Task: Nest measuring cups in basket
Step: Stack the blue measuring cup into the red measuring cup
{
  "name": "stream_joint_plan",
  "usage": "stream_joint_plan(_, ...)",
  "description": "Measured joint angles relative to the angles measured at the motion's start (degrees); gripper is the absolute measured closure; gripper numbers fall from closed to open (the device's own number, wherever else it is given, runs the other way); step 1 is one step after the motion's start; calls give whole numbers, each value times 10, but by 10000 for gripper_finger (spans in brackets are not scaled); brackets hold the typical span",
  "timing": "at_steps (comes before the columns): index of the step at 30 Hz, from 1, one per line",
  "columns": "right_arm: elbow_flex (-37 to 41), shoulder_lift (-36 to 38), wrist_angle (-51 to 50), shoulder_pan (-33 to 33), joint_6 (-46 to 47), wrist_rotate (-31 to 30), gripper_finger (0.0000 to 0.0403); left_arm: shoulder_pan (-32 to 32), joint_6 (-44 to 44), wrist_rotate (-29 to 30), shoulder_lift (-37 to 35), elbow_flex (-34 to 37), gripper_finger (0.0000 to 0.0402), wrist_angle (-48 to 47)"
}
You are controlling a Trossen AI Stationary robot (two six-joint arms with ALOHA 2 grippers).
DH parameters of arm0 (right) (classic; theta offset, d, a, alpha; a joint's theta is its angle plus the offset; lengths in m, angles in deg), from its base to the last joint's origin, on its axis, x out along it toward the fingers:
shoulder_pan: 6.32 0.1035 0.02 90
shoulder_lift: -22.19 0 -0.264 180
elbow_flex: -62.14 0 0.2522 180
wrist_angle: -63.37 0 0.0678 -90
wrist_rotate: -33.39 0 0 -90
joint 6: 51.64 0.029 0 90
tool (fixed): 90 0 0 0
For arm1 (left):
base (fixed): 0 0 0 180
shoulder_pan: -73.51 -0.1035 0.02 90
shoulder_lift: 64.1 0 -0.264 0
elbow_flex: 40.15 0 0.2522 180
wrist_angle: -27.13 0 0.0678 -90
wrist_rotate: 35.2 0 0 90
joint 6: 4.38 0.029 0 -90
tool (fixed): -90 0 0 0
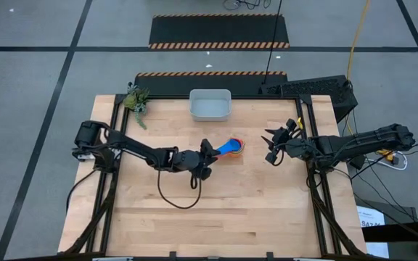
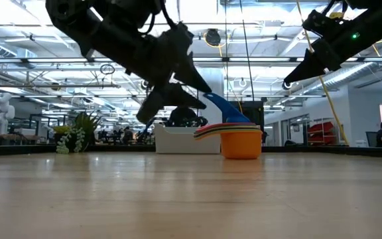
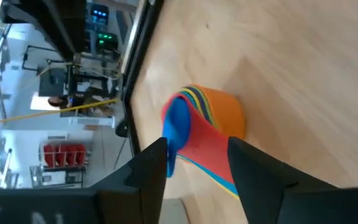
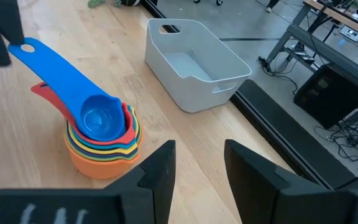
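Note:
The measuring cups [image 1: 232, 147] stand nested in one stack on the table's middle. The orange cup [image 2: 241, 143] is outermost and a blue cup [image 4: 101, 118] is on top. Their handles fan out toward my left gripper [image 1: 210, 158]. That gripper is open, and its fingers stand on either side of the handle ends [image 3: 194, 165]. The pale basket [image 1: 210, 105] sits at the far edge, with no cups in it [image 4: 194, 62]. My right gripper [image 1: 271, 145] is open and hovers above the table, right of the stack [image 4: 197, 165]. My left gripper comes at the stack's handles from the table's left, slanting down. The blue handle [image 3: 174, 146] and the red handle [image 3: 207, 146] lie between its open fingers. One finger [image 3: 151, 165] stands close beside the blue handle's end; whether it touches, I cannot tell.
A small green plant [image 1: 136, 100] sits at the far left corner of the table. A loop of black cable [image 1: 176, 199] hangs from the left arm over the bare wood nearer me. A dark box [image 1: 318, 90] stands beyond the far right corner.

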Motion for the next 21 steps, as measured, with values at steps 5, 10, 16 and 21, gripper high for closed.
stream_joint_plan(5, 0, 0, 0, 0, 0, 0, 273, 0, 26, 1, 14, 0, 291, 33)
stream_joint_plan(10, 0, 0, 0, 0, 0, 0, 273, 1, 26, 27, 14, 0, 361, 34)
stream_joint_plan(16, 0, 0, -1, 0, 0, 0, 273, 2, 26, 33, 13, -1, 383, 48)
stream_joint_plan(21, 0, 0, -3, 0, 0, 0, 273, 13, 45, 36, 11, -1, 387, 76)
